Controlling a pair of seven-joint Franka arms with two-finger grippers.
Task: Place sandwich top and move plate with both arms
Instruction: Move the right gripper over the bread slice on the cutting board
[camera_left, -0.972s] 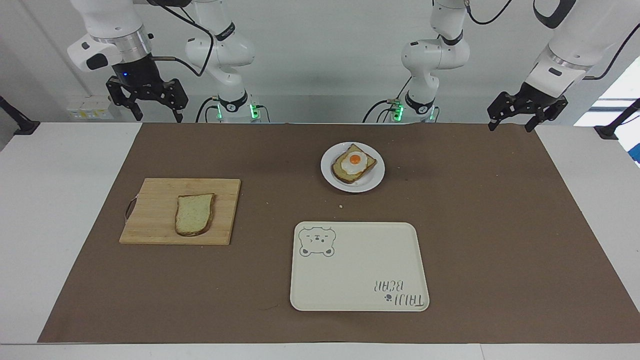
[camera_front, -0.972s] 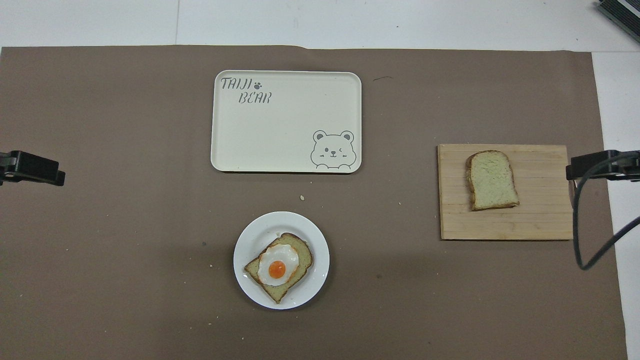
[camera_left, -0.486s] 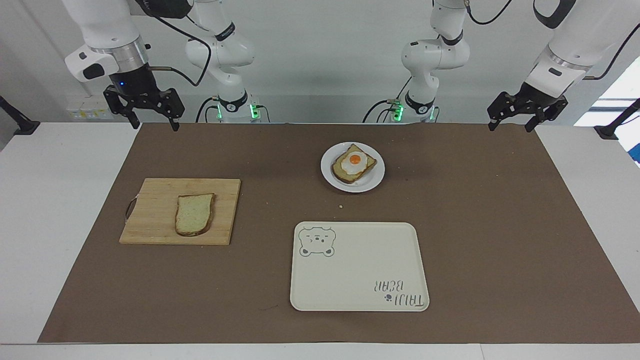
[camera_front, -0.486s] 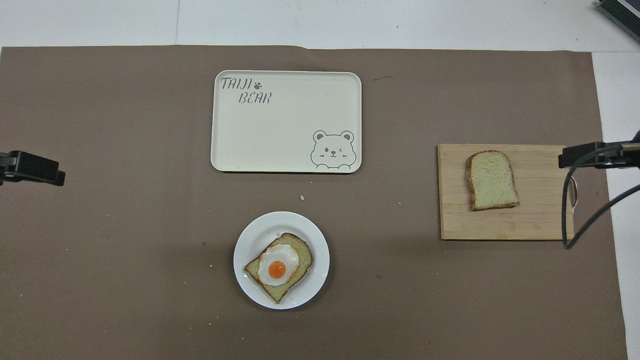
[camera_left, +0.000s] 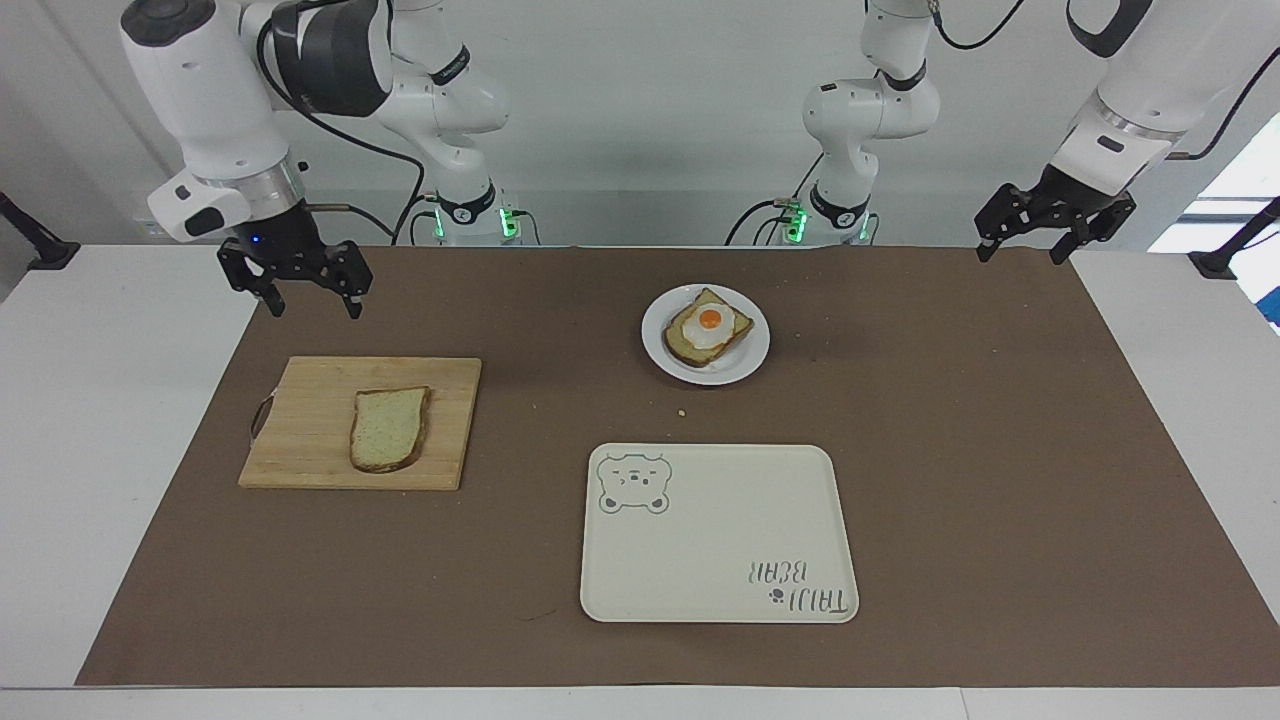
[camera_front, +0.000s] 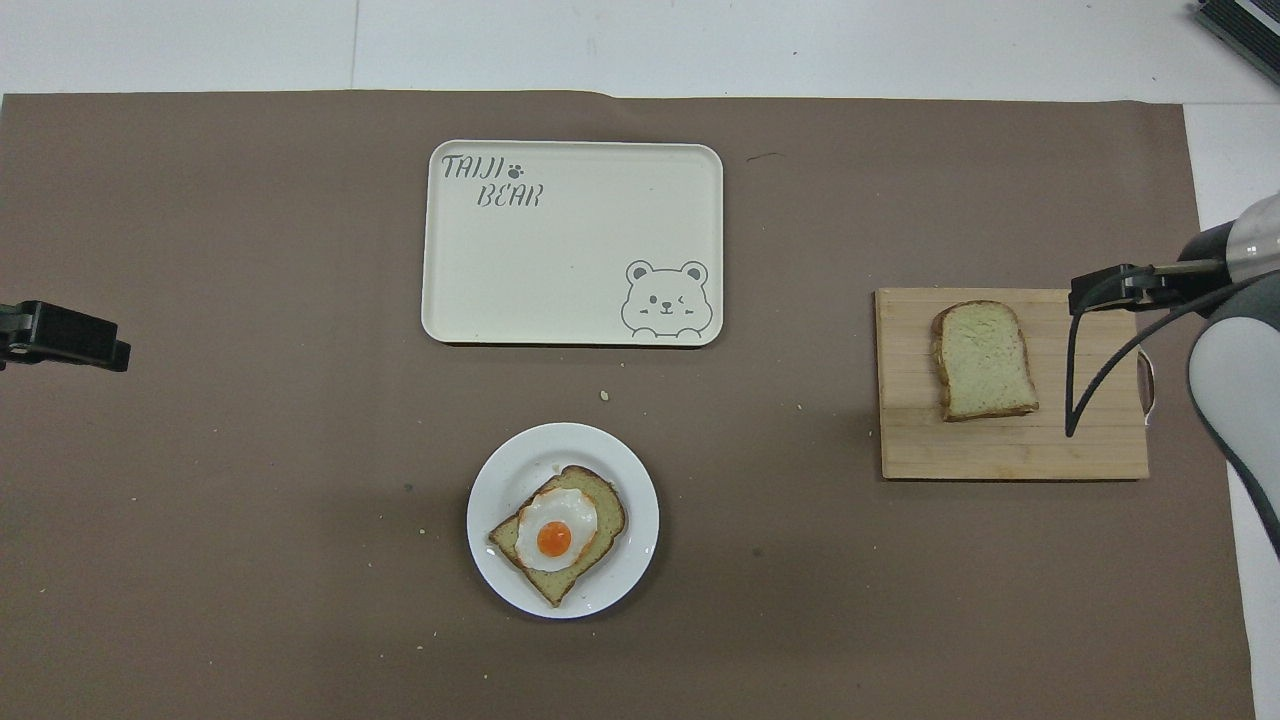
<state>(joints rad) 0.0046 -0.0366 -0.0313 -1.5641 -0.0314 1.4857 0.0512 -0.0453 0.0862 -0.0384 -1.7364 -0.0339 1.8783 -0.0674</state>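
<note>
The sandwich top (camera_left: 388, 428) (camera_front: 985, 360), a plain pale slice with brown crust, lies flat on a wooden cutting board (camera_left: 300, 440) (camera_front: 1080, 440) toward the right arm's end of the table. The small white plate (camera_left: 742, 362) (camera_front: 510, 470) sits mid-table, nearer to the robots than the tray, and carries an egg-topped toast (camera_left: 708, 328) (camera_front: 557, 535). My right gripper (camera_left: 313, 308) hangs open and empty in the air, over the cutting board. My left gripper (camera_left: 1020, 255) waits open and empty over the middle of the mat's edge at the left arm's end.
A cream rectangular tray (camera_left: 715, 540) (camera_front: 570, 260) with a bear drawing lies farther from the robots than the plate. A brown mat (camera_left: 960, 450) covers most of the white table. A few crumbs lie between plate and tray.
The right gripper has come down and moved a little, over the cutting board. The left arm, the bread, the plate and the tray have not moved.
</note>
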